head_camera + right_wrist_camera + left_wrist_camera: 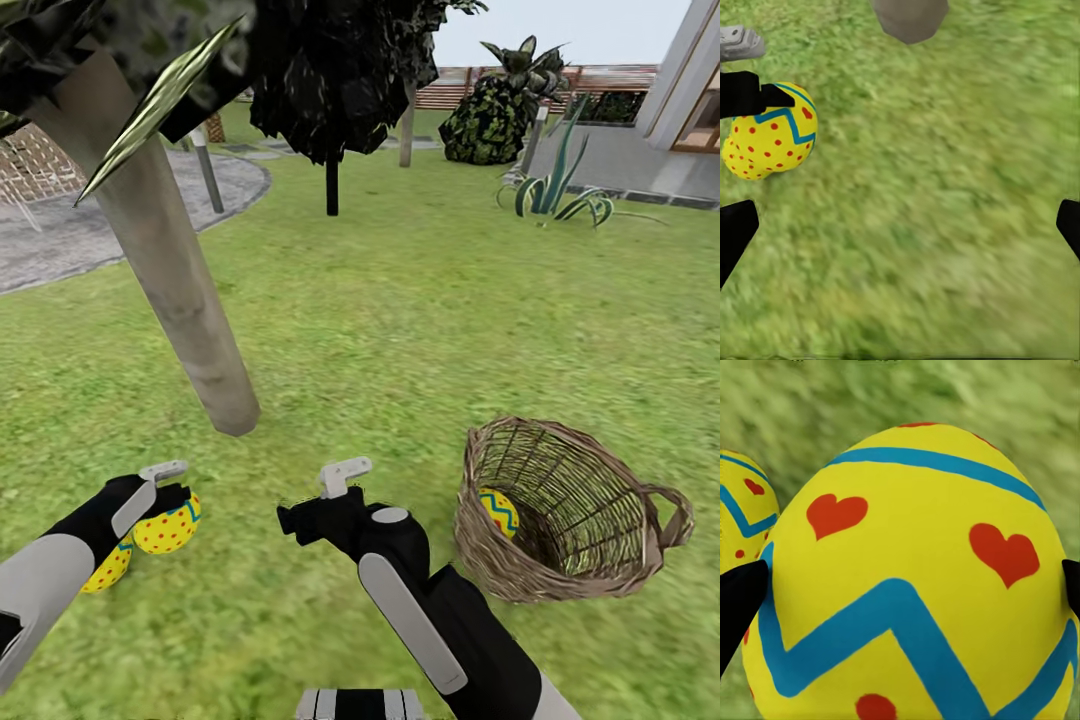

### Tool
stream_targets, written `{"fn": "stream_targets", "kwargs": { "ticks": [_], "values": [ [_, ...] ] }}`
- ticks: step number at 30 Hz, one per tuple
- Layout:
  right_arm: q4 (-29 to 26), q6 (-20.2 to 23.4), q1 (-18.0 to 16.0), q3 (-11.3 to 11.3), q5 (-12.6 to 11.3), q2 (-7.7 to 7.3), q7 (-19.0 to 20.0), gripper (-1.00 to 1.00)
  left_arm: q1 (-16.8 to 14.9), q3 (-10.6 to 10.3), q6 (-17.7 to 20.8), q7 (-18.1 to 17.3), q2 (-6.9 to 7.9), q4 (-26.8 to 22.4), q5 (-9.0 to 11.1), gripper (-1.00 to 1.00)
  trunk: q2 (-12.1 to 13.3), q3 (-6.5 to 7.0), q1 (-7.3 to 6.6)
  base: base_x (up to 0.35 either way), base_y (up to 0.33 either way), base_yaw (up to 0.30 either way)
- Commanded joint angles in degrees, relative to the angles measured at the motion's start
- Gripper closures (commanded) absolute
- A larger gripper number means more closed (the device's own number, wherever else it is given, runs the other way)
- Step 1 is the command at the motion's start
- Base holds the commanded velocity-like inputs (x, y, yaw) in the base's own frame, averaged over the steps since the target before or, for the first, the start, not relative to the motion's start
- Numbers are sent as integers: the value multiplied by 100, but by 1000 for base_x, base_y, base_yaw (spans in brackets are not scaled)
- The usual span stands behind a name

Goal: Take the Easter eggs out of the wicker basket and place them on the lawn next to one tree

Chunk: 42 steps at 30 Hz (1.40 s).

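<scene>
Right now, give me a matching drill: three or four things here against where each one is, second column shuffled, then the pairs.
Things:
1. Egg at the left gripper: the held egg
2. Second egg
3. Third egg
4. Right gripper

Places:
A. Inside the basket
B. On the lawn, partly hidden under the left arm
C. Open over bare grass, between trunk and basket
D. Between black fingertips, near the trunk

Pairs: 1-D, 2-B, 3-A, 4-C
</scene>
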Motion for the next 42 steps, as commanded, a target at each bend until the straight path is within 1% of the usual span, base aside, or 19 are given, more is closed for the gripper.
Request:
{"fn": "stream_targets", "kwargs": {
  "ticks": [1, 3, 5, 8, 10, 11, 12, 14, 15, 16, 20, 22, 26, 32, 37, 39, 40, 41, 42],
  "values": [
    [-7, 9, -5, 74, -52, 1, -60, -100, 4, -43, -54, 51, 11, -14, 60, 100, -4, -28, 1, 0, 0, 0],
    [-11, 7, -7, 167, -52, 1, -64, -100, 10, -45, -221, 51, 15, -10, 60, 100, -6, -72, 6, 0, 0, 0],
    [-13, 2, -8, 215, -47, 1, -69, -100, 12, -49, -345, 47, 12, -13, 60, 100, -9, -116, 11, 0, 0, 0],
    [-17, -4, -13, 224, -41, -4, -80, -100, 12, -51, -396, 46, 11, -18, 60, 100, -13, -183, 19, 0, 0, 0],
    [-19, -1, -14, 172, -33, -19, -90, -100, 14, -51, -404, 49, 10, -27, 60, 100, -16, -227, 24, 0, 0, 0],
    [-19, 4, -14, 104, -29, -32, -100, -100, 14, -52, -406, 50, 10, -30, 60, 100, -17, -249, 27, 0, 0, 0],
    [-20, 7, -14, -47, -28, -44, -111, -100, 14, -52, -406, 50, 10, -34, 60, 100, -18, -271, 29, 0, 0, 0],
    [-20, 38, 16, -498, -31, -72, -121, -100, 14, -52, -403, 51, 9, -39, 60, 100, -21, -316, 35, 0, 0, 0],
    [-20, 51, 42, -689, -32, -84, -121, -100, 14, -52, -404, 51, 9, -38, 60, 100, -22, -338, 37, 0, 0, 0],
    [-21, 61, 60, -827, -33, -91, -121, -100, 14, -52, -403, 51, 9, -37, 60, 100, -24, -360, 40, 0, 0, 0],
    [-22, 89, 86, -1131, -35, -131, -121, -100, 15, -52, -405, 51, 9, -39, 60, 100, -29, -448, 50, 0, 0, 0],
    [-22, 99, 89, -1239, -40, -141, -112, -100, 15, -52, -407, 51, 9, -39, 60, 100, -32, -493, 55, 0, 0, 0],
    [-22, 112, 91, -1292, -43, -148, -97, -100, 15, -58, -408, 51, 4, -39, 60, 100, -37, -581, 66, 0, 0, 0],
    [-22, 137, 91, -1232, -50, -149, -86, -100, 15, -69, -409, 51, -2, -56, 60, 100, -45, -714, 81, 0, 0, 0],
    [-22, 419, 91, -1229, -51, -149, -7, -100, 15, -77, -410, 51, -8, -67, 60, 100, -52, -825, 94, 0, 0, 0],
    [-22, 451, 91, -1240, -52, -152, 239, -100, 15, -78, -410, 51, -8, -70, 60, 100, -54, -869, 99, 0, 0, 0],
    [-22, 461, 91, -1262, -49, -165, 480, -100, 15, -78, -410, 51, -8, -71, 60, 100, -56, -892, 102, 0, 0, 0],
    [-27, 469, 91, -1309, -46, -248, 936, -100, 15, -78, -410, 51, -8, -70, 60, 100, -57, -914, 104, 0, 0, 0],
    [-28, 471, 91, -1334, -46, -295, 1092, -100, 15, -78, -410, 51, -8, -69, 60, 100, -59, -936, 107, 0, 0, 0]
  ]
}}
